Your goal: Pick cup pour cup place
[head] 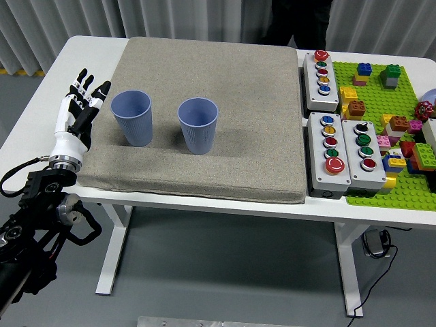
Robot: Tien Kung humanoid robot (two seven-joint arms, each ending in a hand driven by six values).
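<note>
White table [204,208] on grey floor [225,272]; pale vertical blinds [41,27] behind; cable [371,272] trailing.

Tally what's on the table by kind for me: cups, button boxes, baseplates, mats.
Blue cups: 2, left and right, both upright on the mat
Grey mats: 1
Button boxes: 3, far, near left, near right
Green brick baseplates: 1
Total: 7
</note>
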